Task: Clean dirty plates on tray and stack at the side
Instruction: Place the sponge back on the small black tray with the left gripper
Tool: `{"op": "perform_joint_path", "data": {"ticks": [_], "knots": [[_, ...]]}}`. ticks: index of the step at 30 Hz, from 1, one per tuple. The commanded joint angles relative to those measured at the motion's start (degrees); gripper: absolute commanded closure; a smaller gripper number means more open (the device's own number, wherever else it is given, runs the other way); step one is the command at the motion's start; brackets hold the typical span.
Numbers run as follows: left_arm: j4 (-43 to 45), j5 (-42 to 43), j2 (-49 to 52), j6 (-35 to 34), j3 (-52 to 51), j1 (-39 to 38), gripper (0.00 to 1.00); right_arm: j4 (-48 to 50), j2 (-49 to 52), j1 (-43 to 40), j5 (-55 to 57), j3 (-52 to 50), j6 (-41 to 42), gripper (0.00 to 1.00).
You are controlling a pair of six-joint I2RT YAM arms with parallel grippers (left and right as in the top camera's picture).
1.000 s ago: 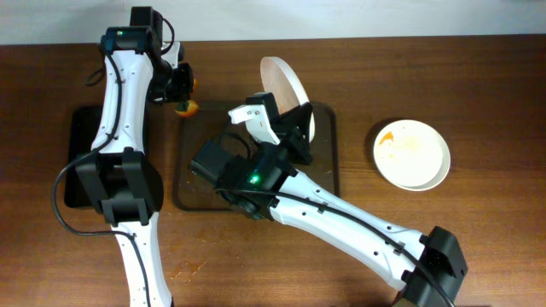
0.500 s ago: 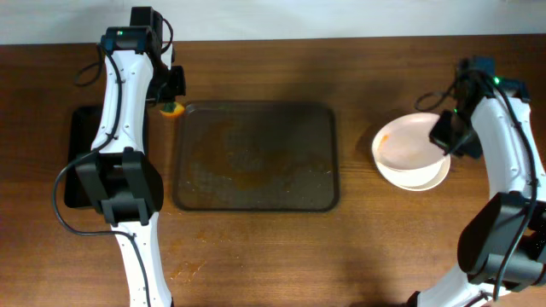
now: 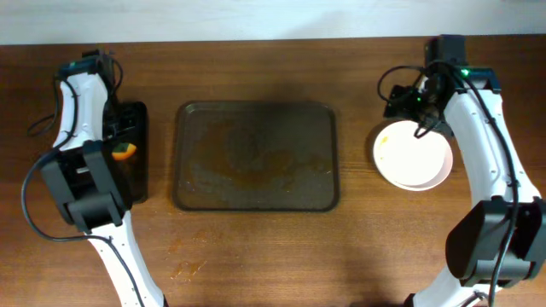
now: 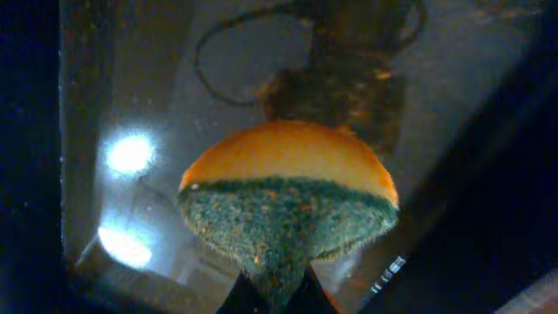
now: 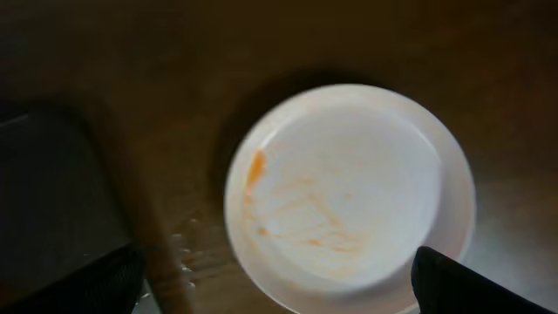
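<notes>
Moved: both arms have gone to new spots since half a second ago. The left arm has left the far corner of the brown tray and now hangs over the black tray, and the sponge went along with it. The right arm has pulled up off the plates toward 10 or 11 o'clock.
Left tool: clenched on the sponge, pinching its thin bottom edge.
Sponge: orange on one side, green and rough on the other. It is over the black tray. I cannot tell if it touches.
Black tray: at 9 o'clock from the brown tray. It is shiny, and bright spots of light show on it in the left wrist view.
Right tool: released. Its two fingers are spread wide, one at each bottom corner of the right wrist view. It grips nothing and hangs above the plates.
Plates: stacked on the tabletop at 3 o'clock from the brown tray, apart from it. The top plate lies flat on the one below, whose rim peeks out at 3 to 5 o'clock. I cannot tell how many are in the stack. Thin orange streaks mark the top plate, most of them toward 9 o'clock.
Brown tray: in the middle of the tabletop, with pale smudges on its floor.
Tabletop: dark brown wood.
</notes>
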Motion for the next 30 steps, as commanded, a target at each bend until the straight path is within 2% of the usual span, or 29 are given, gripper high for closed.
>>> {"op": "perform_joint_path", "data": {"ticks": [1,2,3,4,5,6,12,14,17,23,27,30], "knots": [[2.19,-0.72,-0.22,-1.84,-3.23,1.11,0.86,-0.24,-0.66,3.23,0.09,0.94,-0.61,0.02],[2.40,-0.72,-0.22,-1.84,-3.23,1.33,0.60,-0.20,-0.66,3.78,0.09,0.94,-0.61,0.02],[2.54,-0.72,-0.22,-1.84,-3.23,1.36,0.27,-0.20,-0.66,3.85,0.07,0.94,-0.59,0.02],[2.56,-0.61,-0.22,-1.95,-3.23,1.29,0.13,-0.22,-0.66,3.85,-0.13,0.94,-0.57,0.02],[2.56,-0.17,-0.26,-2.75,-3.21,1.18,0.04,-0.22,-0.66,3.85,-0.13,0.94,-0.57,0.02],[2.34,0.63,-0.39,-2.93,-2.01,1.07,0.01,-0.24,-0.66,3.85,-0.13,0.94,-0.57,0.02],[-10.82,2.78,-8.72,-4.17,16.28,-0.52,0.01,-1.29,-1.49,3.74,-1.64,0.98,-0.57,0.01],[-12.13,2.97,-12.70,-4.17,19.43,-2.34,0.01,-1.31,-4.20,3.74,-2.14,1.29,-0.59,0.02],[-11.28,2.93,-16.35,-4.17,19.67,-4.83,0.01,-1.29,-11.15,3.74,-2.67,3.43,-0.59,0.02],[-11.26,2.93,-16.44,-4.20,19.61,-5.35,0.01,-1.33,-33.38,3.74,-2.69,5.44,-0.59,0.02],[-11.23,2.95,-16.44,-4.20,19.61,-5.35,0.01,-1.33,-37.97,3.74,-2.69,5.44,-0.61,0.02],[-11.26,2.93,-16.44,-4.17,19.61,-5.35,0.01,-7.41,-37.90,3.74,0.17,5.44,-1.18,0.02]]}}
